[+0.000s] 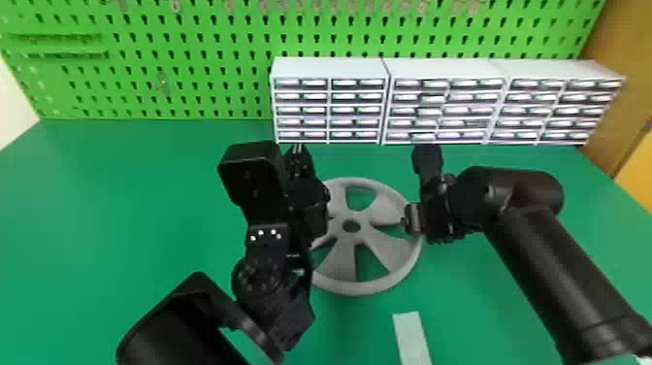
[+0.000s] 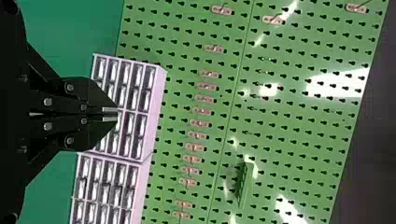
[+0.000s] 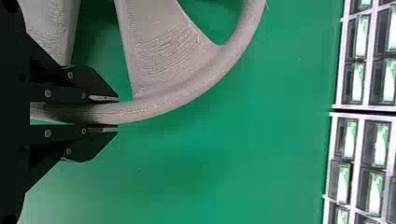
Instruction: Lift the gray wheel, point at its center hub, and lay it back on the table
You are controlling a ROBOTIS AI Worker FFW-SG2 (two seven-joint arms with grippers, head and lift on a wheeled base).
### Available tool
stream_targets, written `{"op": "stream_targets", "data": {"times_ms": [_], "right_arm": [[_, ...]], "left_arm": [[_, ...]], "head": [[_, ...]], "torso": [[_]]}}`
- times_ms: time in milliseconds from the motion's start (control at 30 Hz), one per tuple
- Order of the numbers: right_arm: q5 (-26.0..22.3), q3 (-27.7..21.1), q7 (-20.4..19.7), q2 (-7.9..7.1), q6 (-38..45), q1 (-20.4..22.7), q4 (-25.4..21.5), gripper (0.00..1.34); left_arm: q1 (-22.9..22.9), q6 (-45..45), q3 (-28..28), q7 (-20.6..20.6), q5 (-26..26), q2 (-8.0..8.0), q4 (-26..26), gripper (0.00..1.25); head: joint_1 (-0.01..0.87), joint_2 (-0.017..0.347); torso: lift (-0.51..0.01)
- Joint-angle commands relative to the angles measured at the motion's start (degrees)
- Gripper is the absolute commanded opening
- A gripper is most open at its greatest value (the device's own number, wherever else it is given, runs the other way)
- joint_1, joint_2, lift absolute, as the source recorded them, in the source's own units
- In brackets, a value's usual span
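The gray wheel (image 1: 342,259) is roughly level over the table's middle, its hub uncovered; I cannot tell whether it touches the tabletop. At its right rim is my right gripper (image 1: 410,220). The right wrist view has that gripper (image 3: 110,115) shut on the wheel's rim (image 3: 154,107), one finger on either side. My left gripper (image 1: 297,149) is beyond the wheel's far left part, its arm hiding the left rim. In the left wrist view the left gripper (image 2: 110,115) is shut, holding nothing, its tips toward the drawers and pegboard.
White drawer cabinets (image 1: 330,68) stand along the back, in front of a green pegboard (image 1: 194,82). A pale flat strip (image 1: 411,337) lies on the green table (image 1: 121,218) near the front. My right forearm crosses the table's right side.
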Motion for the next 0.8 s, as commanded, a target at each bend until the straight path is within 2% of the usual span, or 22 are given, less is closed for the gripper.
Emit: {"op": "stream_targets", "data": {"times_ms": [0, 500, 633, 767], "right_arm": [[-0.17, -0.05, 0.00, 0.00, -0.11, 0.15, 0.28, 0.12], [-0.17, -0.14, 0.00, -0.18, -0.90, 0.77, 0.46, 0.14], [-0.17, 0.04, 0.00, -0.18, -1.87, 1.03, 0.46, 0.25], [-0.17, 0.13, 0.00, -0.18, -2.13, 1.21, 0.46, 0.27]], "left_arm": [[0.00, 0.00, 0.00, 0.00, 0.00, -0.07, 0.09, 0.06], [-0.09, 0.00, -0.09, 0.00, 0.00, -0.16, 0.17, 0.06], [-0.09, -0.09, -0.09, 0.00, -0.09, -0.16, 0.17, 0.06], [-0.09, 0.00, -0.09, 0.00, -0.09, -0.16, 0.17, 0.06]], "head": [[0.692, 0.048], [0.692, 0.048], [0.692, 0.048], [0.692, 0.048]], "torso": [[-0.096], [-0.096], [-0.096], [-0.096]]}}
